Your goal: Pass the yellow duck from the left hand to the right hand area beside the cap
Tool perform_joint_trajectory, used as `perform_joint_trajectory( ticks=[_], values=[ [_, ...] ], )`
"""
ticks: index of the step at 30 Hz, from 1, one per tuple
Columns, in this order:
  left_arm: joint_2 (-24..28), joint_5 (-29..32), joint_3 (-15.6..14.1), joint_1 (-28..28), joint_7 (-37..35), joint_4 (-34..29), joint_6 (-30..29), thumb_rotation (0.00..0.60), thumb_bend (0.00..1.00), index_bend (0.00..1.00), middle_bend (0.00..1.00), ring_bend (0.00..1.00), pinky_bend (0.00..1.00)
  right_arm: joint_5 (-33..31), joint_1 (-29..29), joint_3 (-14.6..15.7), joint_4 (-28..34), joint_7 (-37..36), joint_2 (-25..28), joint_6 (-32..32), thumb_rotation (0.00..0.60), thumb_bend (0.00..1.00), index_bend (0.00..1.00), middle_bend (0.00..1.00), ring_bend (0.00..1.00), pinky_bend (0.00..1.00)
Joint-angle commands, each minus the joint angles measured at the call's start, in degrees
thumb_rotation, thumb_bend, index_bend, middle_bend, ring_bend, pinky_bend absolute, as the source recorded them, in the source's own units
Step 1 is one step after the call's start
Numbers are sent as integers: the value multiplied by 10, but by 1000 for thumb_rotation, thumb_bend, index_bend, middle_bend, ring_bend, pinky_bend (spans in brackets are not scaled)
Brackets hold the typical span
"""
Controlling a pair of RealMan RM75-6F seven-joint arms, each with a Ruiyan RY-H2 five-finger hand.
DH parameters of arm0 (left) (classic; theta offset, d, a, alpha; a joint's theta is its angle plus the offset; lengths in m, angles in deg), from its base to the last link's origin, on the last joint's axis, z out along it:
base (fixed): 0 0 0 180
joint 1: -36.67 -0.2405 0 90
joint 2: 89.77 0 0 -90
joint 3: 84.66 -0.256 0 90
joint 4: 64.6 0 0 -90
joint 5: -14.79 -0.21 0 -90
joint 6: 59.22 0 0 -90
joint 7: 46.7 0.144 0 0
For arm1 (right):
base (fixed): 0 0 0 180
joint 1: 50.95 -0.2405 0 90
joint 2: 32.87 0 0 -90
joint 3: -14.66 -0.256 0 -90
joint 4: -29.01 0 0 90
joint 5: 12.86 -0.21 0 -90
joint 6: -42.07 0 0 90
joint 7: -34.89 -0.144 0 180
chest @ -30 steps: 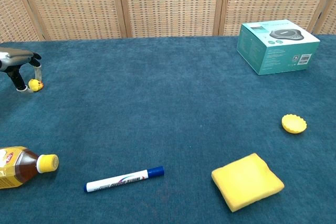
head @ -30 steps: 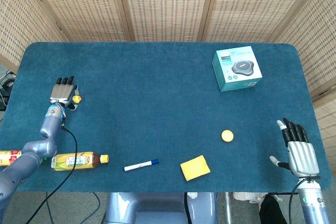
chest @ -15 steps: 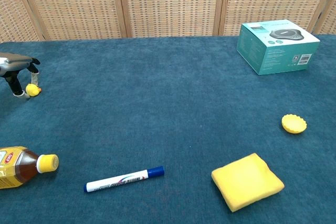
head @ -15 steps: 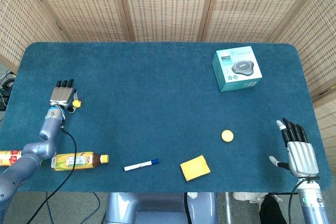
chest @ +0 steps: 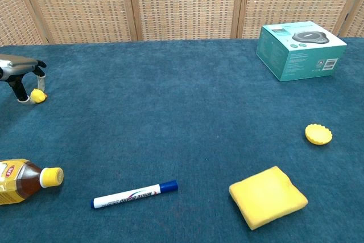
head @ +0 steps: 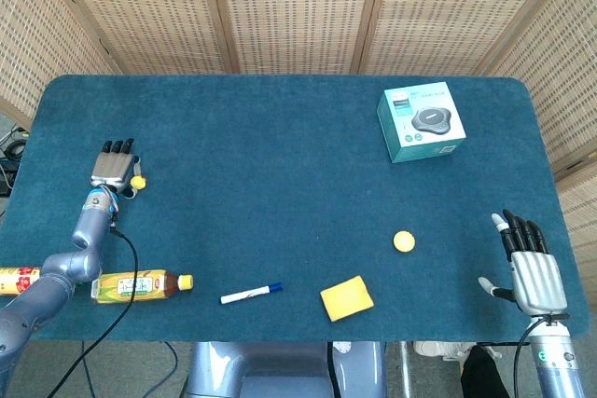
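Observation:
The small yellow duck (head: 137,181) (chest: 37,95) sits at the table's far left, pinched low over the cloth between the thumb and a finger of my left hand (head: 113,166) (chest: 17,72). The yellow cap (head: 403,241) (chest: 318,134) lies on the right half of the table. Well to the right of the cap, at the front right edge, my right hand (head: 534,266) is held above the table with its fingers apart and nothing in it. The chest view does not show the right hand.
A teal box (head: 422,121) (chest: 300,49) stands at the back right. A yellow sponge (head: 346,297) (chest: 267,196) and a blue-capped marker (head: 251,294) (chest: 135,194) lie near the front edge. A tea bottle (head: 140,285) (chest: 25,179) lies at the front left, beside my left forearm.
My left hand with the duck drew slightly back toward me, then edged forward again, staying in the same spot overall. The right hand has not moved.

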Motion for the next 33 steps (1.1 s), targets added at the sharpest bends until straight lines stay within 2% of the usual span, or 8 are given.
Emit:
perform_joint_trajectory(
  ticks=[1, 19, 26, 33],
  values=[
    [0, 2, 2, 1, 4, -3, -1, 600, 263, 447, 0, 0, 0, 0, 0, 0, 0, 0, 0, 0, 600, 0, 46, 0, 0, 0],
    [6, 18, 11, 2, 28, -49, -21, 600, 286, 498, 0, 0, 0, 5, 1, 1, 3, -5, 3, -4, 600, 0, 46, 0, 0, 0],
    [38, 7, 18, 2, 24, -113, -53, 600, 288, 497, 0, 0, 0, 6, 1, 3, 3, -5, 3, -2, 600, 0, 46, 0, 0, 0],
    [79, 7, 31, 15, 42, -208, -87, 600, 289, 496, 0, 0, 0, 4, 0, 2, 3, -9, 4, 0, 600, 0, 46, 0, 0, 0]
  ],
)
